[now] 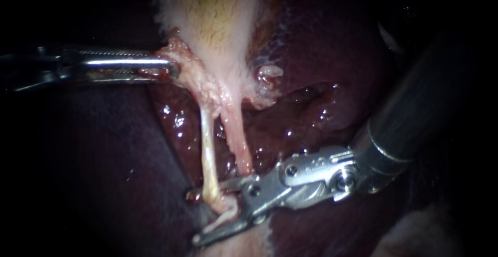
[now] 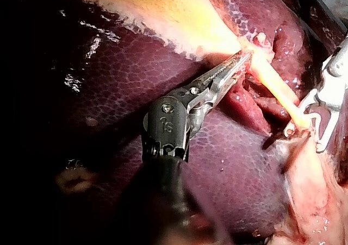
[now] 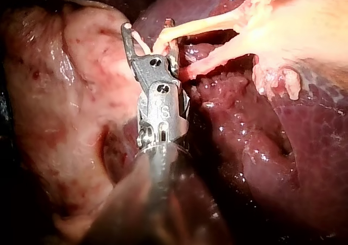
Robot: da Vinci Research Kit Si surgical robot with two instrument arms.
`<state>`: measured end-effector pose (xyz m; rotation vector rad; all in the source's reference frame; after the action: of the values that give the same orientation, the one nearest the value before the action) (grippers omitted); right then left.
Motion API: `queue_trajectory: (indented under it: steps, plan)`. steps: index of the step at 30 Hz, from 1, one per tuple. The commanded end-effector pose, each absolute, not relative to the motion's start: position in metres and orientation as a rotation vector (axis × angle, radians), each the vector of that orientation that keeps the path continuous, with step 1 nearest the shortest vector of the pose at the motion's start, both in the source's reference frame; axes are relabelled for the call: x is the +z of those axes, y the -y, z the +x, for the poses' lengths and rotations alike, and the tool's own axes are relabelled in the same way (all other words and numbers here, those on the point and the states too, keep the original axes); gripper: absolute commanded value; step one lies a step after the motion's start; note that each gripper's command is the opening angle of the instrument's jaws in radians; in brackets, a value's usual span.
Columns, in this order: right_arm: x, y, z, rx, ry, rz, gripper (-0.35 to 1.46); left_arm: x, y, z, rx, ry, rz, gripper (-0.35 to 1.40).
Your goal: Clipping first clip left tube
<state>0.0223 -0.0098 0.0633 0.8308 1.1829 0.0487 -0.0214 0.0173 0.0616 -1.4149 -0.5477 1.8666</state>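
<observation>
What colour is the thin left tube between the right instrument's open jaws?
Pale cream, almost white; the endoscope view shows this thin tube best.

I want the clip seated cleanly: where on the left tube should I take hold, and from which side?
Grip the left tube low on its bare, taut span, above where it fans into tissue. Come crosswise from the right, where the right instrument straddles it; the left instrument holds the gallbladder, stretching it straight.

Left instrument (image 1: 168, 70): slim shaft entering level from the left; hand straight in line with it, clamped from both sides on the gallbladder (image 1: 218, 18) edge.
Right instrument (image 1: 199, 216): thick shaft from the right; wrist angled downward; hand spread wide, gripping nothing.
</observation>
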Motion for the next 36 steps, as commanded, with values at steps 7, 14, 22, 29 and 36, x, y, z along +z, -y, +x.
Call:
queue_trajectory:
  steps: [7, 14, 22, 29, 36]
  plan:
    - [0.0635, 0.0091, 0.0219, 0.063, -1.187, 0.819, 0.21, 0.0616, -0.0173, -0.0214, 1.866, 0.548, -1.415, -0.35]
    - [0.0634, 0.0085, 0.0215, 0.07, -1.18, 0.81, -0.06, 0.0616, -0.0173, -0.0214, 1.866, 0.548, -1.415, -0.35]
    - [0.063, 0.0079, 0.0209, 0.121, -1.136, 0.827, -0.35, 0.0616, -0.0173, -0.0213, 1.866, 0.548, -1.415, -0.35]
    - [0.0628, 0.0076, 0.0207, 0.121, -1.095, 0.829, -0.35, 0.0616, -0.0173, -0.0213, 1.866, 0.548, -1.415, -0.35]
    - [0.0632, 0.0074, 0.0206, 0.121, -1.095, 0.829, -0.35, 0.0617, -0.0173, -0.0213, 1.866, 0.548, -1.415, -0.35]
